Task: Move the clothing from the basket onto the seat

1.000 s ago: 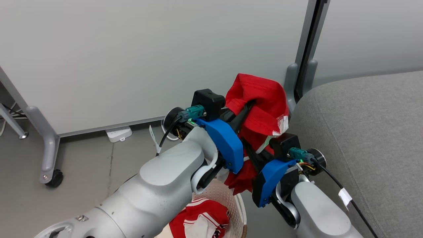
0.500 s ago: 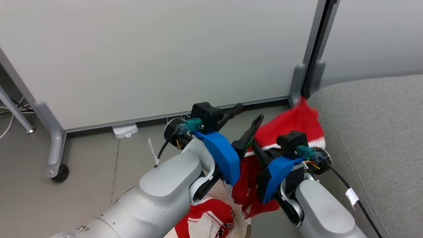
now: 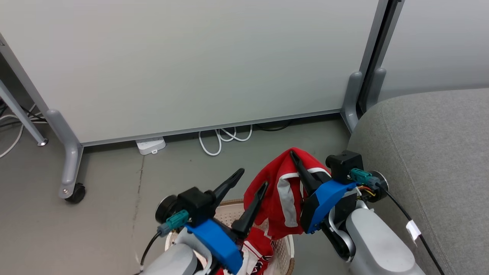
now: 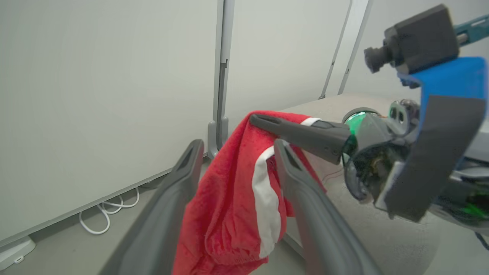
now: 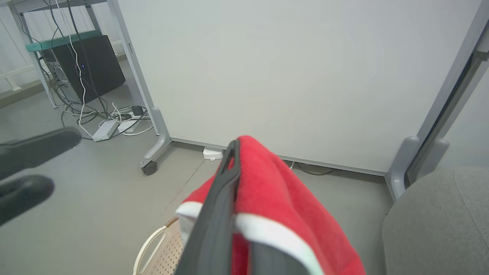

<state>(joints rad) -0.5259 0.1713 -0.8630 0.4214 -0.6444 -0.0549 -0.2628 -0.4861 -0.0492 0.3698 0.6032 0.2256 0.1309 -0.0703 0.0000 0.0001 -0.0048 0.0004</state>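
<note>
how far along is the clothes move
Done: nothing lies on the seat yet. In hand: the right gripper is shut on the white-trimmed red garment, hanging over the basket; the left gripper is open. Left: place it, then fetch the striped jersey in the basket.

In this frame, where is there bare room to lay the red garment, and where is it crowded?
The grey seat is bare on top, right of the right gripper holding the red garment. The floor between partition and basket is free, bar a white cable. Crowded: the basket, holding a striped jersey beneath the open left gripper.
</note>
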